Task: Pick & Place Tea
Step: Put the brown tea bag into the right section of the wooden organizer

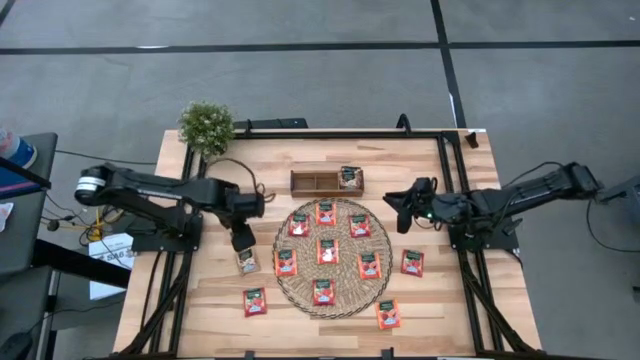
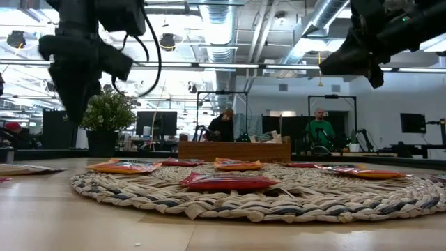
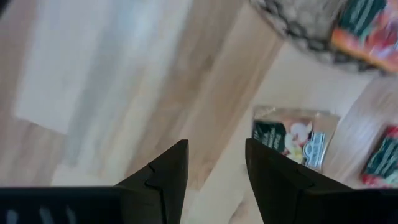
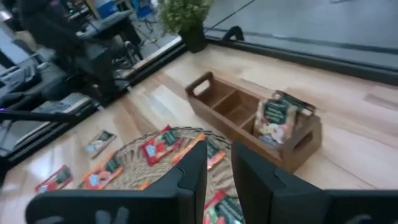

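Ten red sachets [image 1: 327,250], two pale sachets [image 1: 247,262].

High view looks straight down; low view sits at table level; both share the round mat [image 1: 333,257] at 6 o'clock.

In the low view both arms are cut off by the top edge, and the wooden compartment tray [image 2: 234,150] is partly hidden behind the woven mat [image 2: 279,195], so its contents cannot be made out. The left wrist view is blurred: a pale sachet [image 3: 293,140] shows only a dark band and smeared print, while a red sachet [image 3: 380,163] and the mat's rim [image 3: 298,25] are cut off by the edges. In the high view the sachets' print is too small to read, and the sachet in the tray [image 1: 350,178] cannot be told as standing or leaning.
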Controlling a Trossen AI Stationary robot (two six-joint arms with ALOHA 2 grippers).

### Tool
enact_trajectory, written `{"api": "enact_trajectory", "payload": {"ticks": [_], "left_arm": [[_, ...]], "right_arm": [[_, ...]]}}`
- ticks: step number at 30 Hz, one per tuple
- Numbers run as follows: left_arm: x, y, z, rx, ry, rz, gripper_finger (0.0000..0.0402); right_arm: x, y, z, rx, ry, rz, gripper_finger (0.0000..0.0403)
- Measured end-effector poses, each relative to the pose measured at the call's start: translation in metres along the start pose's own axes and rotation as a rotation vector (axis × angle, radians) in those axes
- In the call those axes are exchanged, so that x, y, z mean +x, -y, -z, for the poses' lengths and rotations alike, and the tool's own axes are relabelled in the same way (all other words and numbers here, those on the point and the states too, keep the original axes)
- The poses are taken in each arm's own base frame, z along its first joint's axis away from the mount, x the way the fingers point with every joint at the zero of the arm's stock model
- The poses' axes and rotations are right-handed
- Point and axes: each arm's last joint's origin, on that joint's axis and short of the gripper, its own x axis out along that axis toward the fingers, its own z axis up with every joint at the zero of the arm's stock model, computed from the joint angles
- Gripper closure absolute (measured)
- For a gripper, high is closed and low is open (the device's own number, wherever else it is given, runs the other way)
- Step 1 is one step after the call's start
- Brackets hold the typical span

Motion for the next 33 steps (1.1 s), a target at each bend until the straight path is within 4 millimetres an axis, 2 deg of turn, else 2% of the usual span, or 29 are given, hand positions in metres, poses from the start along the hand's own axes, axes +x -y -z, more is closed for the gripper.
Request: {"api": "enact_trajectory", "payload": {"ticks": [7,16,20,28,33], "left_arm": [[0.025,0.022,0.002,0.07,-0.124,0.003,0.025],[0.031,0.044,0.005,0.066,-0.068,0.033,0.025],[0.033,0.047,0.01,0.028,-0.068,0.027,0.025],[0.054,0.04,0.029,-0.062,-0.117,-0.022,0.025],[0.06,0.038,0.031,-0.079,-0.099,-0.012,0.025]], "right_arm": [[-0.006,-0.005,0.003,-0.007,0.023,-0.016,0.0337],[-0.009,-0.01,0.006,-0.014,0.015,-0.054,0.0337],[-0.01,-0.011,0.007,-0.017,0.011,-0.063,0.0337],[-0.011,-0.012,0.007,-0.022,0.006,-0.074,0.0337],[-0.01,-0.012,0.007,-0.029,0.006,-0.073,0.0337]]}}
